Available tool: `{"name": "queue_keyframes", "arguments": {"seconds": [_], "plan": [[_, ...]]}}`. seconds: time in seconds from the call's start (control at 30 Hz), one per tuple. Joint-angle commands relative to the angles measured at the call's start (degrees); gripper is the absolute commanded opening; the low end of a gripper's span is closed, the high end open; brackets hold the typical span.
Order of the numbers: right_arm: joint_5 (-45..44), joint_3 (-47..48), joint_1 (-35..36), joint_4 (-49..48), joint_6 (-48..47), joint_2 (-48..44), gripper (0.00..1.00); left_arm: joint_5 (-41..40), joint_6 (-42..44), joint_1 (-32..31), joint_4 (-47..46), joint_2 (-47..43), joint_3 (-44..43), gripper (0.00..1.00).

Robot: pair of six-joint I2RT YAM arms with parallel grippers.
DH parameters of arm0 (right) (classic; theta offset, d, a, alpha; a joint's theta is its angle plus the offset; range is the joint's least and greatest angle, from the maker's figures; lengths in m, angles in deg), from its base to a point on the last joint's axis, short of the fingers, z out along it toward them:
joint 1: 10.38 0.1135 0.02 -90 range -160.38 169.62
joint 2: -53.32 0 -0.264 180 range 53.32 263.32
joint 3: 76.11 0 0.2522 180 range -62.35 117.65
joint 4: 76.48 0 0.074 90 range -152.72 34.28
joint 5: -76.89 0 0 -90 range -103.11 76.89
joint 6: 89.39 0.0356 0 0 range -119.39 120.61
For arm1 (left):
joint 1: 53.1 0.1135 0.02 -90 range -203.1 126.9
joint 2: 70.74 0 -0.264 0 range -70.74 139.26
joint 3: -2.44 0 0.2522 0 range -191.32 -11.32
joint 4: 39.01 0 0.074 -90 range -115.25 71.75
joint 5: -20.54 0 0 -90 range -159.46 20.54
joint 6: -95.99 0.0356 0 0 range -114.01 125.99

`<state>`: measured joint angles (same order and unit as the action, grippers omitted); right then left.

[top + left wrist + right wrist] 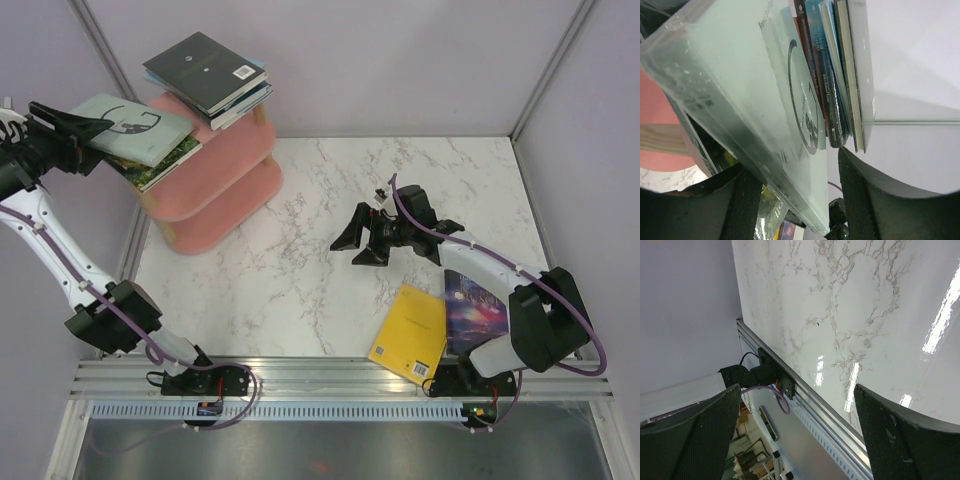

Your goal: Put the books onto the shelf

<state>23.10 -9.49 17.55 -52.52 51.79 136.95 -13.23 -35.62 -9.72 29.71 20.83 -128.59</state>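
The pink three-tier shelf [225, 165] stands at the table's back left. A stack of books [210, 75] lies on its top board. The grey-green "G" book [135, 125] rests on a green-covered book [165, 160] on the top board, jutting out to the left. My left gripper [98, 124] straddles the "G" book's [765, 100] left end. In the left wrist view that gripper [797, 195] is open, with a gap between one finger [855, 190] and the cover. A yellow book [410, 330] and a purple galaxy book [478, 305] lie near the right arm's base. My right gripper [358, 240] hovers open and empty over mid-table.
Grey walls close the cell at the back and sides. A metal rail [330, 370] runs along the near edge with both arm bases on it. The right wrist view shows my right gripper [795, 435] over the marble table [840, 315] and that rail [805, 395].
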Motion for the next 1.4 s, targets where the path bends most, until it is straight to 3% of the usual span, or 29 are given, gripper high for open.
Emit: {"name": "queue_keyframes", "arguments": {"seconds": [0.0, 0.27, 0.67, 0.9, 1.07, 1.17, 1.2, 1.27, 1.3, 1.37], "plan": [[0.18, 1.46, 0.38, -0.53, -0.9, -0.32, 0.97, -0.5, 4.77, 0.13, 2.95, 1.15, -6.19, 0.64], [0.18, 1.28, 0.29, -0.53, -0.99, -0.4, 0.97, -5.34, 9.96, 2.5, 16.49, 5.38, -16.85, 0.71], [-0.52, 0.58, 0.29, -0.26, -1.26, -0.58, 0.97, -3.59, 7.08, 14.89, 16.68, 2.3, -21.94, 0.72], [-2.1, 1.37, 0.2, 0.96, -2.31, -0.32, 0.96, 2.38, -1.54, 14.98, 9.04, -2.88, -25.46, 0.7], [-3.68, 1.37, 0.2, 1.93, -2.49, -0.67, 0.96, 8.46, -18.55, 13.76, -12.7, -6.92, -25.55, 0.68], [-5.44, 1.54, 0.11, 3.07, -3.19, -1.28, 0.96, 7.41, -23.6, 7.54, -22.74, -8.86, -22.24, 0.68], [-5.97, 1.72, 0.03, 3.51, -3.89, -1.37, 0.96, 4.53, -23.26, -0.14, -23.83, -10.34, -20.56, 0.69], [-8.07, 2.24, -0.06, 5.27, -4.59, -1.55, 0.96, 0.48, -19.68, -9.32, -24.02, -11.41, -15.48, 0.69], [-9.13, 2.77, -0.15, 6.32, -5.55, -1.46, 0.96, -2.67, -18.44, -18.06, -23.93, -11.94, -13.88, 0.67], [-12.73, 4.96, -0.41, 10.88, -6.87, -0.76, 0.96, -6.11, -14.93, -25.93, -23.76, -12.47, -8.88, 0.66]]}}
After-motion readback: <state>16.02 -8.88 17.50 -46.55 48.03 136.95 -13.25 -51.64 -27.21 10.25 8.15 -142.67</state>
